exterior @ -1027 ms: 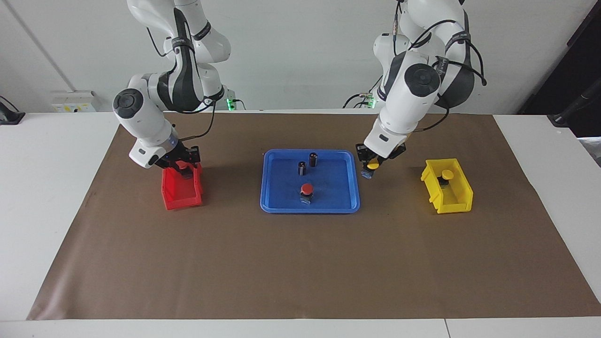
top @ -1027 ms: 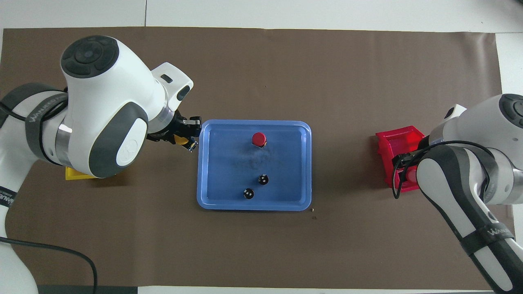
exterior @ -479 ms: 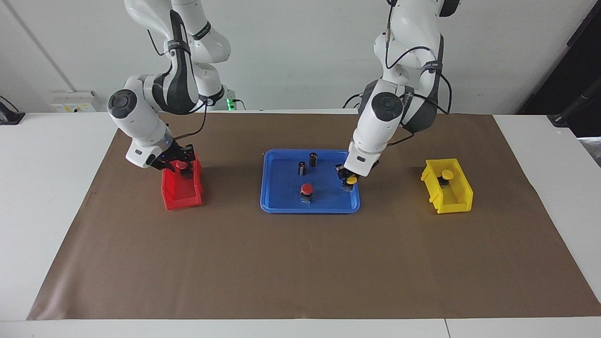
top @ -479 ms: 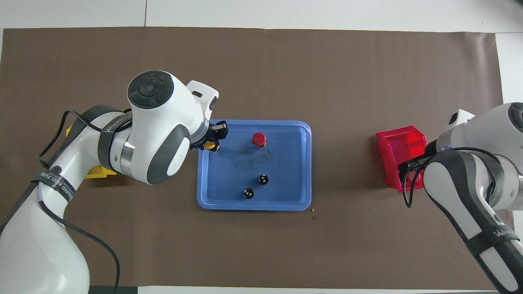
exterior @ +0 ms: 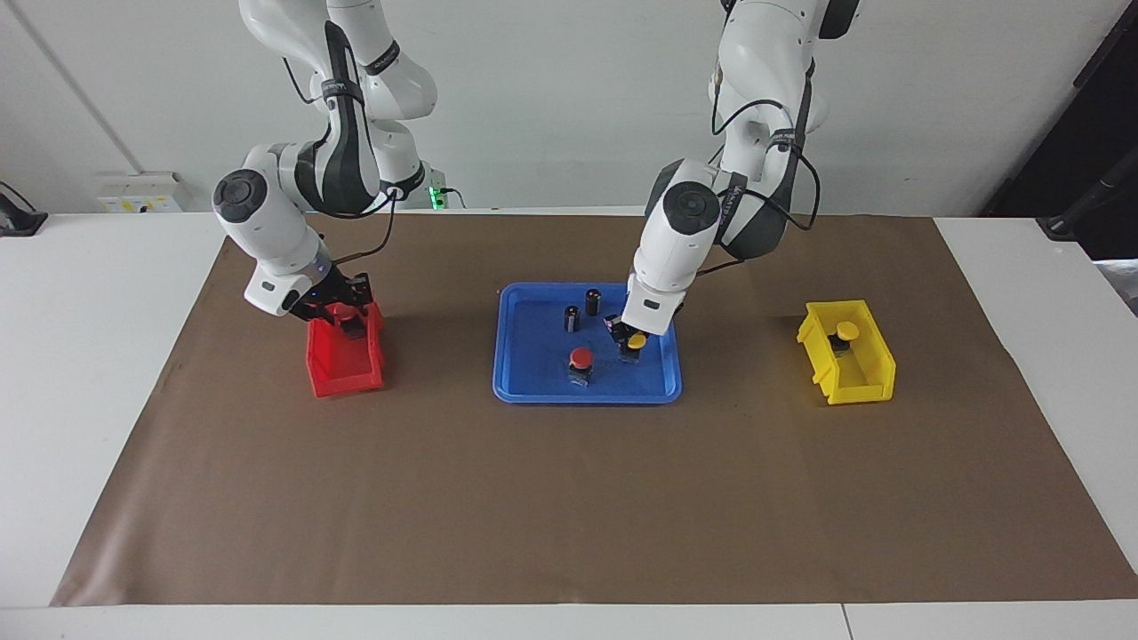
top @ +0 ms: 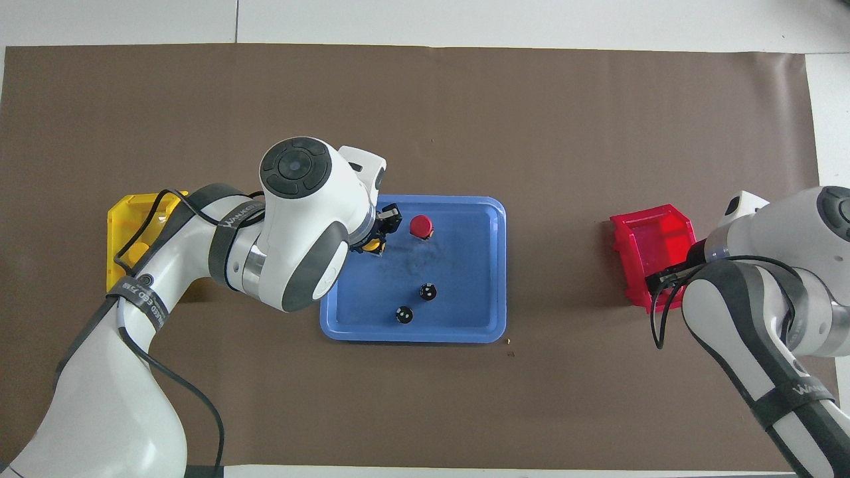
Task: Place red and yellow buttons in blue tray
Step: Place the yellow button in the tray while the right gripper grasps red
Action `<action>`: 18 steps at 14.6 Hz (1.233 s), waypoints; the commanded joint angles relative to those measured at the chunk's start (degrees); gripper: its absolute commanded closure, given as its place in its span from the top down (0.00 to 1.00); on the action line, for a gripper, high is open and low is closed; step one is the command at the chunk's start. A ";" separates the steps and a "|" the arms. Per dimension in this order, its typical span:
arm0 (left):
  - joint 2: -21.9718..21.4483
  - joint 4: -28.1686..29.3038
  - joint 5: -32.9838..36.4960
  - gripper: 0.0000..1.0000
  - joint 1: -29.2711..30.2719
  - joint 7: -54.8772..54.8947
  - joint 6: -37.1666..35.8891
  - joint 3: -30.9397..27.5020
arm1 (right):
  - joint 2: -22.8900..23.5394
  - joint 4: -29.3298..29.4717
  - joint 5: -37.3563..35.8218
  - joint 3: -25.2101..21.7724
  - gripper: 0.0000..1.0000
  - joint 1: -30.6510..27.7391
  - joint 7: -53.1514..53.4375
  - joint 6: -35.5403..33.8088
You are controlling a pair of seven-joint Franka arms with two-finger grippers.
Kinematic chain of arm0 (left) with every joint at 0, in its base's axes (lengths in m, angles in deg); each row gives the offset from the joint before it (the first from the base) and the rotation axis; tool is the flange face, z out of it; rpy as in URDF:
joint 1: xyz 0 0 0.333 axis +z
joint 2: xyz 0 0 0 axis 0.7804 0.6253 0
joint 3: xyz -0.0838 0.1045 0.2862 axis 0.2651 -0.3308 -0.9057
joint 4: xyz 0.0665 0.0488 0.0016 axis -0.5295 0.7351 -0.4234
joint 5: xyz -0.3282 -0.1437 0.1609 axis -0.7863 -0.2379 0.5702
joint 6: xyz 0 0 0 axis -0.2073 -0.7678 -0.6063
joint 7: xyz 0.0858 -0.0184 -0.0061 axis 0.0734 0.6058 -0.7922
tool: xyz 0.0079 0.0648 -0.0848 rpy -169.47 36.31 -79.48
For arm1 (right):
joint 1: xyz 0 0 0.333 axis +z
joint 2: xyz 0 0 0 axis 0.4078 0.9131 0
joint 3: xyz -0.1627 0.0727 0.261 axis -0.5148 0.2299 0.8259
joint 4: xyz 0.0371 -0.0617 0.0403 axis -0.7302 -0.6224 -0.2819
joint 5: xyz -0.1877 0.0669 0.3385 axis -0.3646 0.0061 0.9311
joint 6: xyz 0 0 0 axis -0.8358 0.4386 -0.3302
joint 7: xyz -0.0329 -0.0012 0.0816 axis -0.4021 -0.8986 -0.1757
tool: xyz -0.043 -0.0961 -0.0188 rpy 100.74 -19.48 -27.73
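Observation:
The blue tray (exterior: 533,380) (top: 465,265) lies mid-table. A red button (exterior: 581,359) (top: 420,226) stands in it. My left gripper (exterior: 633,347) (top: 377,238) is shut on a yellow button (exterior: 637,340) (top: 373,246), low inside the tray beside the red one; I cannot tell if it touches the floor. A second yellow button (exterior: 846,332) sits in the yellow bin (exterior: 867,373) (top: 126,212). My right gripper (exterior: 345,318) is open at a second red button (exterior: 340,311) in the red bin (exterior: 342,373) (top: 654,239); the overhead view hides it under the arm.
Two capless dark cylinders (exterior: 572,318) (exterior: 593,302) stand in the tray nearer to the robots than the buttons; they also show in the overhead view (top: 428,291) (top: 403,315). A brown mat (exterior: 569,498) covers the table.
My left gripper carried the yellow button from beside the tray's rim in over the tray and lowered it. My right gripper came down a little, open, towards the red button in the red bin.

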 commanded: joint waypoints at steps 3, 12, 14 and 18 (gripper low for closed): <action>1.24 -0.06 -2.82 0.01 -1.24 -1.11 3.71 -0.93 | -2.23 -2.86 -0.11 0.58 0.60 -1.25 -2.35 1.65; 1.24 -0.15 -2.91 0.25 -1.33 -1.20 4.59 -1.02 | -2.59 -3.30 -3.45 0.58 0.56 -2.31 -2.27 1.12; 1.33 -0.15 -2.91 0.32 -1.33 -1.20 4.85 -0.93 | -2.59 -3.48 -3.54 0.58 0.53 -2.31 -2.27 1.21; 1.33 0.02 -2.82 0.39 -1.24 -1.20 5.12 -1.02 | -2.59 -3.30 -3.54 0.58 0.32 -2.31 -2.18 0.95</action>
